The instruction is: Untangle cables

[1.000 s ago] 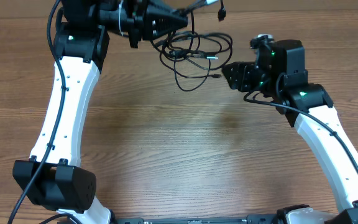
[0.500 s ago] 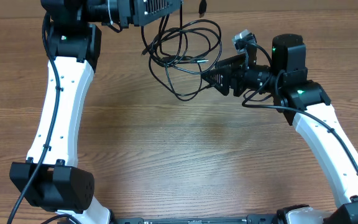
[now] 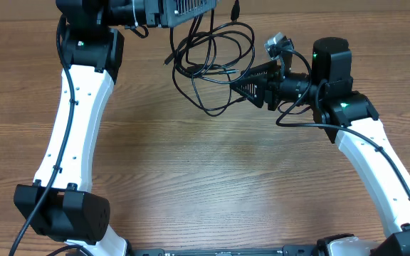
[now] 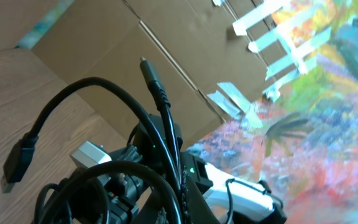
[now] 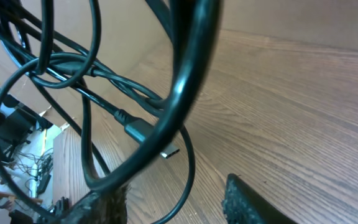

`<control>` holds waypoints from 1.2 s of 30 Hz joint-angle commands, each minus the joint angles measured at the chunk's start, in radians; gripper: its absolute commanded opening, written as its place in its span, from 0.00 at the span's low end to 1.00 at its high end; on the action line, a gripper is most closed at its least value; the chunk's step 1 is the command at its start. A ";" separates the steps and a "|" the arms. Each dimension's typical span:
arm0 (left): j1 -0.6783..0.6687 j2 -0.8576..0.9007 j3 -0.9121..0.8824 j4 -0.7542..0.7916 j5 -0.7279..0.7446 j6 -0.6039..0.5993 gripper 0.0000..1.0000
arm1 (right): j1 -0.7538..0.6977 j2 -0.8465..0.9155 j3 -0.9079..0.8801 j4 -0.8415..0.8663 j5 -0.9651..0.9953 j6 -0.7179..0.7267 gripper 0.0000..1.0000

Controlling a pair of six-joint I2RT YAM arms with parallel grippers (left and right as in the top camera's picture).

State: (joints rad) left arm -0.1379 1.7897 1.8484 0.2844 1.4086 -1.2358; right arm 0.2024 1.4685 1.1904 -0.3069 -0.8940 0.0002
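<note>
From overhead, a tangle of thin black cables (image 3: 206,69) hangs in loose loops above the far part of the brown wood-grain table (image 3: 191,178), between the two arms. The strands run up to the left gripper (image 3: 206,8), a black tool at the top edge of the picture. Its fingertips are partly cut off by the frame, but its fingers are pressed together on the strands that carry the bundle. One small black plug (image 3: 235,8) pokes up just beside it. The right gripper (image 3: 239,83) points into the loops from the side, with strands crossing its tip. Whether it touches them cannot be told here.

In the left wrist view, the thin black cables fill the lower middle, curving in front of the lens and hiding the tool's own fingers. A flat black connector (image 4: 16,163) dangles at the left. To the right of the strands lies part of the right arm's white link (image 4: 235,190), mostly in plain view.

The right wrist view is close and blurred. One thick, out-of-focus strand sweeps across the frame, and a silver-tipped plug (image 5: 151,138) sits among the loops. Only the fingers' (image 5: 253,202) dark ends show at the bottom edge. They stand apart, with a loop passing between them, and no contact can be made out.
</note>
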 commanded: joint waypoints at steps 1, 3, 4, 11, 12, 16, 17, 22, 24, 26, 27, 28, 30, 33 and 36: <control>-0.007 -0.030 0.013 0.005 -0.055 -0.084 0.04 | -0.007 0.023 0.007 0.006 -0.026 -0.009 0.47; -0.007 -0.030 0.013 0.005 -0.073 -0.104 0.05 | -0.007 0.029 0.007 0.007 -0.042 -0.010 0.41; -0.008 -0.030 0.013 0.005 -0.082 -0.110 0.04 | -0.007 0.031 0.007 0.007 -0.052 -0.009 0.39; -0.012 -0.030 0.013 0.006 -0.199 -0.115 0.04 | -0.006 0.034 0.007 0.008 -0.069 -0.010 0.39; -0.010 -0.030 0.013 0.006 -0.218 -0.116 0.04 | -0.006 0.034 0.007 0.008 -0.069 -0.009 0.39; 0.010 -0.030 0.013 0.006 -0.294 -0.156 0.04 | -0.007 0.034 0.007 0.008 -0.069 -0.009 0.39; 0.014 -0.030 0.013 0.009 -0.306 -0.176 0.04 | -0.007 0.034 0.007 0.010 -0.069 -0.008 0.39; 0.010 -0.030 0.013 0.021 -0.364 -0.253 0.05 | -0.007 0.034 0.007 0.070 -0.149 0.035 0.39; 0.004 -0.030 0.013 0.021 -0.372 -0.271 0.04 | -0.007 0.034 0.007 0.106 -0.179 0.068 0.39; -0.002 -0.030 0.013 0.028 -0.373 -0.290 0.04 | -0.007 0.034 0.007 0.135 -0.182 0.105 0.39; -0.006 -0.030 0.013 0.037 -0.373 -0.295 0.04 | -0.007 0.034 0.007 0.142 -0.182 0.109 0.39; -0.010 -0.030 0.013 0.042 -0.373 -0.301 0.05 | -0.006 0.034 0.007 0.142 -0.182 0.109 0.39; -0.019 -0.030 0.013 0.061 -0.381 -0.321 0.05 | -0.006 0.034 0.007 0.141 -0.201 0.108 0.39; -0.032 -0.030 0.013 0.074 -0.403 -0.338 0.04 | -0.005 0.034 0.007 0.140 -0.211 0.108 0.39; -0.047 -0.030 0.013 0.108 -0.406 -0.376 0.05 | -0.006 0.034 0.007 0.140 -0.179 0.108 0.37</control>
State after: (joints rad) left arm -0.1661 1.7897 1.8484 0.3637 1.0382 -1.5547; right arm 0.2024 1.5028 1.1904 -0.1722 -1.0702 0.1017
